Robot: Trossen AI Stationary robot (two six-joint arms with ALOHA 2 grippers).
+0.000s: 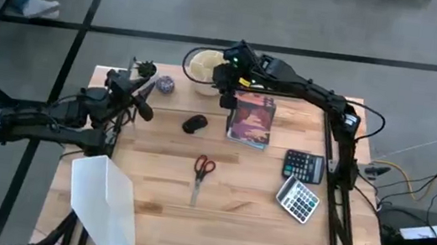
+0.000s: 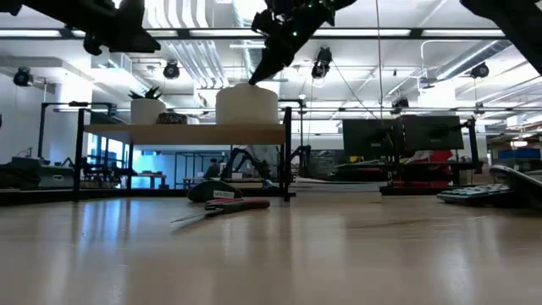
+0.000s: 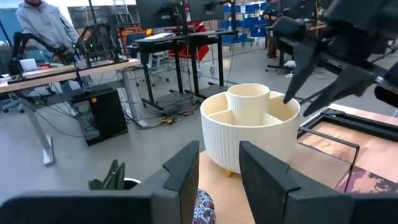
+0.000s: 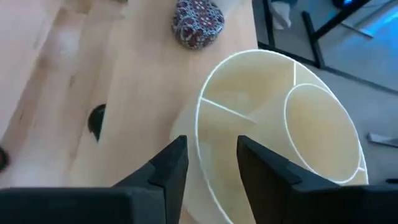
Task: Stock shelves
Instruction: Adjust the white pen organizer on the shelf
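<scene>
cream divided holder [image 3: 252, 129], open jaws before it

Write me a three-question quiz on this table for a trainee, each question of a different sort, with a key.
1. True or false: the cream organizer stands on top of the shelf.
2. How many calculators lie on the table? A. one B. two C. three
3. Which pincer is poised over the organizer, and are its fingers open or shut?

Key
1. True.
2. B.
3. The right pincer, open, with the organizer's rim showing between its fingers. The left pincer waits at the shelf's other end, also open.
</scene>
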